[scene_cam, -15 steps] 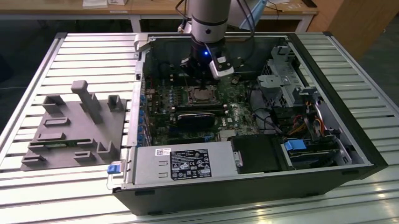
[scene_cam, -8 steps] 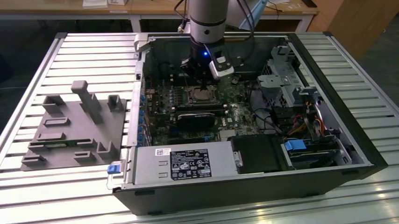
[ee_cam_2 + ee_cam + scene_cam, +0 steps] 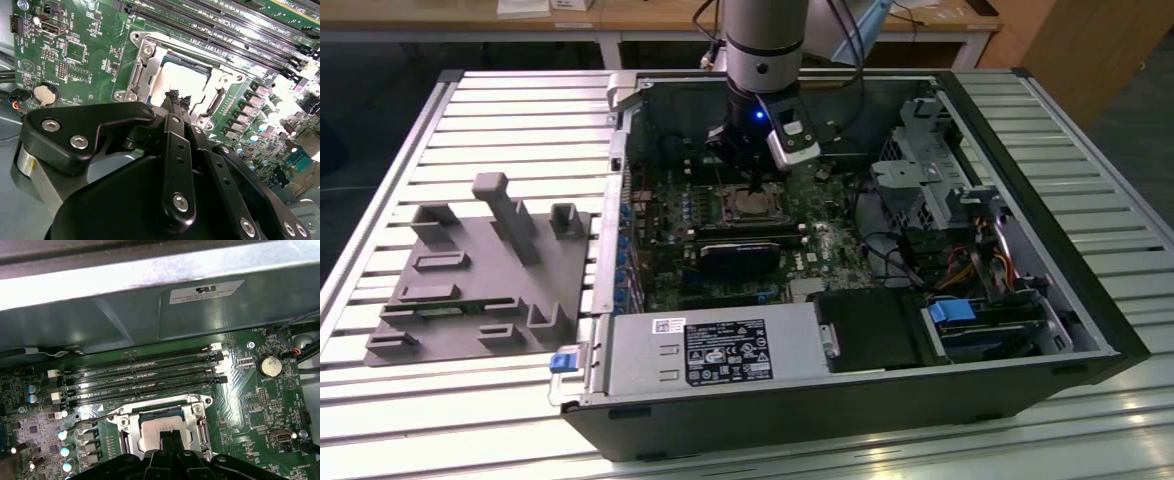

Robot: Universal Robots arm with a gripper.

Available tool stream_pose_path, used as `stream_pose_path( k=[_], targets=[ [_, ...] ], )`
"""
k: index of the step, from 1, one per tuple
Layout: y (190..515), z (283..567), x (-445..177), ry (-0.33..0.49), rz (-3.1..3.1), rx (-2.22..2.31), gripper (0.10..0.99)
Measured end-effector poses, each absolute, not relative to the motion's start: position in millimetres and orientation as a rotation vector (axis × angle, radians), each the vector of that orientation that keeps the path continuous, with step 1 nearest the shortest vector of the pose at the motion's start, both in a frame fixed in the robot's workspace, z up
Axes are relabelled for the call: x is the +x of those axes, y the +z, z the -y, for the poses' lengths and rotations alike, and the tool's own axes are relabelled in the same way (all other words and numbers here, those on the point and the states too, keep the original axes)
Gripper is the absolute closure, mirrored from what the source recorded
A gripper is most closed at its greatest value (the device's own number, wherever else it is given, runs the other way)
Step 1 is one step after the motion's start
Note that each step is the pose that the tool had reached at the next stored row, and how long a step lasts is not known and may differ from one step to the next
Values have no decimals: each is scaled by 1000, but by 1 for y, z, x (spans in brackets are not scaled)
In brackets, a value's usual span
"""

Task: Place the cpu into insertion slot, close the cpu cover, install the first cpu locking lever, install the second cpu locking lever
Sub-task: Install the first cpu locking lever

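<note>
One arm works here, and its gripper [image 3: 179,97] is pinched narrow, the tips almost meeting. Nothing is caught between them. The tips hang over the slot [image 3: 750,205], and the cpu [image 3: 156,431] lies flat inside it with its grey top showing. The cover [image 3: 197,410] looks folded down around the chip. A thin wire lever [image 3: 92,421] juts out beside the frame and appears unhooked, so I judge the work to be at the cover or the first lever.

To do this well, any push should land on the frame metal, not on the chip top. It should go straight down, so the cover stays level and the cpu does not shift. The tips also need to stay clear of the memory slots [image 3: 140,375] just beyond.

On the exterior view's left is a grey tray [image 3: 467,270] of holders. One channel seems to hold a thin greenish strip. In the middle, the open case [image 3: 1067,300] holds the green board [image 3: 75,50] and a power supply [image 3: 720,350] along its near side. Towards that view's right it holds a drive cage [image 3: 921,170] with cables beside it.
</note>
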State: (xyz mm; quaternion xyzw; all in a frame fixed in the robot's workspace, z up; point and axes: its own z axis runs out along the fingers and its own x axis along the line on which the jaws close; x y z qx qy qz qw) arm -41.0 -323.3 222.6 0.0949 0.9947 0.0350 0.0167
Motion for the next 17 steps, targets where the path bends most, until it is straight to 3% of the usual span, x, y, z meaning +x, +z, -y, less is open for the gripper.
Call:
stream_pose_path(
  k=[17],
  targets=[
    [251, 323, -41, 109, -3092, 295, 980]
  ],
)
